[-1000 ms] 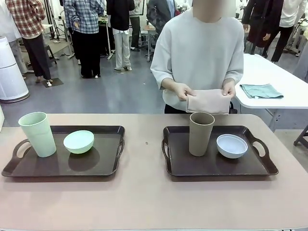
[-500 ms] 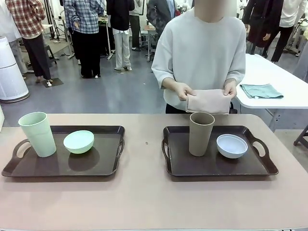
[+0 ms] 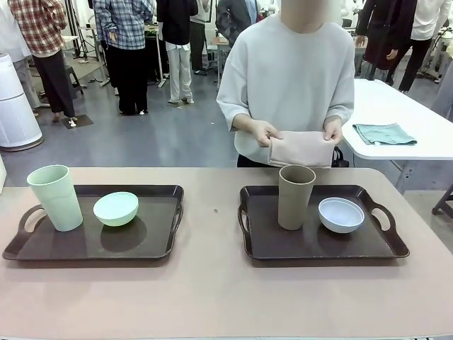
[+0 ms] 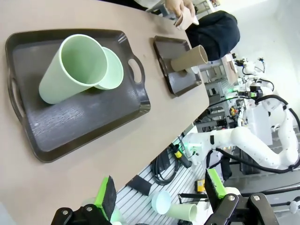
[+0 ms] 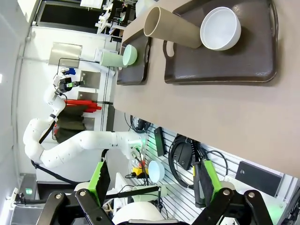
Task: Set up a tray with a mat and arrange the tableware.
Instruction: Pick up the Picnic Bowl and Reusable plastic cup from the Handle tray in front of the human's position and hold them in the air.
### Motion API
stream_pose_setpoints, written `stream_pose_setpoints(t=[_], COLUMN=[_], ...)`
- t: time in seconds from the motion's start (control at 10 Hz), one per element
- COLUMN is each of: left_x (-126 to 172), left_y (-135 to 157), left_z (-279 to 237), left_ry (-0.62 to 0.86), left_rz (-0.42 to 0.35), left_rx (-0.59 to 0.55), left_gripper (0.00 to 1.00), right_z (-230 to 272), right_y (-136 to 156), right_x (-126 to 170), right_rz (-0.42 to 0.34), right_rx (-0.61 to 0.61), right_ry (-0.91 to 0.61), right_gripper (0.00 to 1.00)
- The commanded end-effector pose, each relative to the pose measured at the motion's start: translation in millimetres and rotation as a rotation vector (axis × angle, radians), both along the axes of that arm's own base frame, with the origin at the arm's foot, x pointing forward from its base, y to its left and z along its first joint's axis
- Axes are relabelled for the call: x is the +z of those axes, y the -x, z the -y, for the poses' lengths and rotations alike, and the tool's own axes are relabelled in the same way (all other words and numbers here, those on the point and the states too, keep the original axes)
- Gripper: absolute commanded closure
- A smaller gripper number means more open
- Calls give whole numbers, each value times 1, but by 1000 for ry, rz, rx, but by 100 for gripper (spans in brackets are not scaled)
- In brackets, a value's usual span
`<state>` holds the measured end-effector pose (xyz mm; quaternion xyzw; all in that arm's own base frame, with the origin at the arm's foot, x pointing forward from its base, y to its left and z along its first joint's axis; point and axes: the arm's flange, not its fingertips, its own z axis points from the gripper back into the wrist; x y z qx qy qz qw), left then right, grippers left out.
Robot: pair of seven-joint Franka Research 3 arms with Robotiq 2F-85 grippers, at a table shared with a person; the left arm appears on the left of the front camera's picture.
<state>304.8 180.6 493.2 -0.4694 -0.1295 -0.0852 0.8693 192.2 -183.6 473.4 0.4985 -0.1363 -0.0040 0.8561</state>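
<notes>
With the left end effector and right end effector both wide open and empty, the folded beige cloth mat in the person's hands could, if laid now, topple the tall tan-brown plastic cup standing beside the pale bluish-white round bowl on the dark brown tray.

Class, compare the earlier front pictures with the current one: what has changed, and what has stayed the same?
The person holding the folded beige cloth shifted slightly toward the robot's left. Both trays, cups and bowls stayed put.
</notes>
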Motion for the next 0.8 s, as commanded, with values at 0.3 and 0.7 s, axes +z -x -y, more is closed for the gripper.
stream_pose_setpoints(t=[0.3, 0.7], left_x=[1, 1], left_y=[0, 0], left_z=[-2, -2], left_ry=[16, 16], left_rz=[13, 13], left_rx=[-1, -1], left_gripper=[0, 0], right_z=[2, 2], right_y=[-2, -2], right_x=[0, 0], right_rz=[28, 28], right_rx=[8, 8], right_ry=[-20, -20], right_gripper=[0, 0])
